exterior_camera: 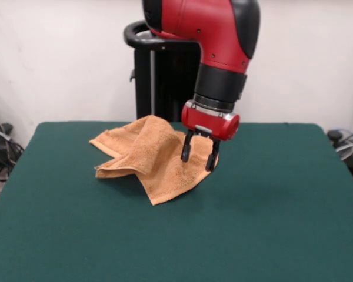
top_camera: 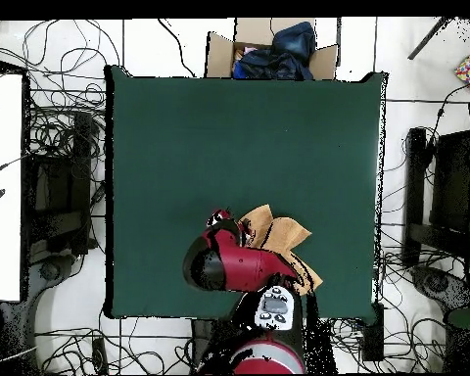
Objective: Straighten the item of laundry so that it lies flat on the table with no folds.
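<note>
The orange-tan towel [exterior_camera: 148, 154] lies crumpled and folded over itself on the dark green table [exterior_camera: 259, 211], near the far edge by the robot. Its corners point toward the front and the left. My gripper [exterior_camera: 199, 157] hangs from the red arm at the towel's right edge. Its two black fingers are apart, with the tips just above or touching the cloth and nothing held. In the overhead view the towel [top_camera: 280, 233] shows partly beside the red arm [top_camera: 229, 262], which hides the gripper. The table [top_camera: 239, 137] is much larger than the towel.
The black pedestal [exterior_camera: 159, 76] stands behind the table's far edge. A cardboard box with dark blue cloth [top_camera: 273, 51] sits beyond the table's opposite side. Cables cover the floor around the table [top_camera: 53, 137]. Black equipment stands at the right [top_camera: 445, 196].
</note>
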Robot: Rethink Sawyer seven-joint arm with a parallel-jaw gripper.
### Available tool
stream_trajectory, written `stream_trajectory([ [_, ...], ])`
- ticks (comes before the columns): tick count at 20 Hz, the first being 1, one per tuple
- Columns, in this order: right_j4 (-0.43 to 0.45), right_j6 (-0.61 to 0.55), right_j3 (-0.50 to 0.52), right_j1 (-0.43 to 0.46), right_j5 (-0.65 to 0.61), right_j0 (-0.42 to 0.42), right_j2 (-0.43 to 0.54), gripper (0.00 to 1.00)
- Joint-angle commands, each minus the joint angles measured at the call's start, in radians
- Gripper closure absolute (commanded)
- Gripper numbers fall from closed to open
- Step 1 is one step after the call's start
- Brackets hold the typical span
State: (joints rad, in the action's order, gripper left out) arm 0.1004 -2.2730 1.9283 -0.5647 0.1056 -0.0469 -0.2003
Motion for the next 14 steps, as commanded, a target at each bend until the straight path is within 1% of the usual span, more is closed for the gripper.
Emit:
stream_trajectory([
  [1,0.057,0.051,-0.001,-0.029,-0.275,-0.102,0.125,0.0],
  [4,0.06,0.036,-0.008,-0.019,-0.266,-0.098,0.127,0.0],
  [8,0.059,0.004,-0.018,-0.029,-0.288,-0.061,0.116,0.0],
  [14,0.06,-0.012,-0.1,0.031,-0.287,-0.033,0.124,0.0],
])
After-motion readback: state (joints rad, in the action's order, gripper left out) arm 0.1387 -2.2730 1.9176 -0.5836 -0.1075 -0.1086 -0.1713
